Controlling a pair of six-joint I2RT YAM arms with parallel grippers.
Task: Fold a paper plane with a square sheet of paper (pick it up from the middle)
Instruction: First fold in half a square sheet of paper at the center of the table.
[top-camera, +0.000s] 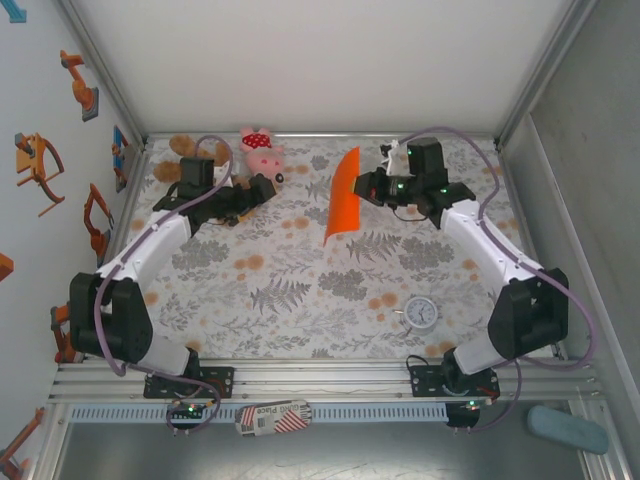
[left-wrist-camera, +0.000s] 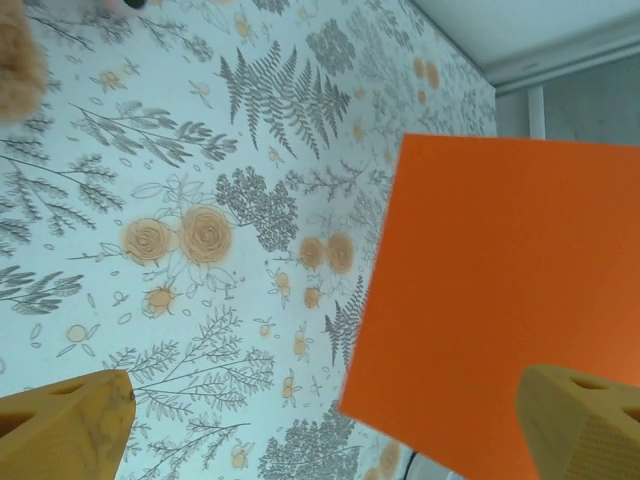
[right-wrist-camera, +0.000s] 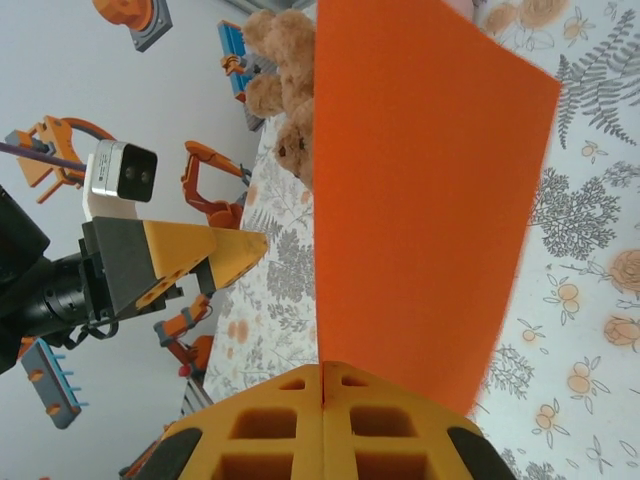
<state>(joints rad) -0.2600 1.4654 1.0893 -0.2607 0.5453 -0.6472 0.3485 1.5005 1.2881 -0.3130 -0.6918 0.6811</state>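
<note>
Orange and upright, the square sheet of paper hangs above the far middle of the flowered tabletop, and we see the right pincer pinched tight on its edge, its yellow fingers closed together with the paper rising between them. We find the left pincer just left of the sheet, apart from it, jaws spread wide and holding nothing, while the brown teddy bear and pink plush pig sit by the far wall and the white clock lies near the right arm's base
</note>
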